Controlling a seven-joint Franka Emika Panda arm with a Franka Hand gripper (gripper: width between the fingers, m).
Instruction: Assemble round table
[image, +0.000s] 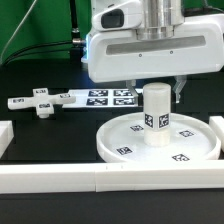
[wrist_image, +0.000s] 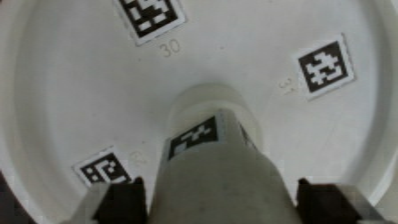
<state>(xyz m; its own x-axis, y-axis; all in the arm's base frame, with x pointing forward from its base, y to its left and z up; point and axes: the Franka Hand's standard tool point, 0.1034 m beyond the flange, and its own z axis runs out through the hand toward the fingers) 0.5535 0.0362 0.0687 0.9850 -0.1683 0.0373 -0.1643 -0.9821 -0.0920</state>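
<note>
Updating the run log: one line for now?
pincer: shut on post | post: upright on disc | cross piece: loose on table

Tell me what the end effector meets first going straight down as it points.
The disc: the end effector is shut on the upright post at the disc's middle, so the post would likely press into the disc first.

Bright, even light; the post (wrist_image: 217, 175) blurs close up in the wrist view.

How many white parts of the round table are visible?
3: the large white rimmed plastic disc in front; the stubby white cylinder post upright at its middle; the white cross-shaped piece at the exterior view's left. Others may be hidden.
</note>
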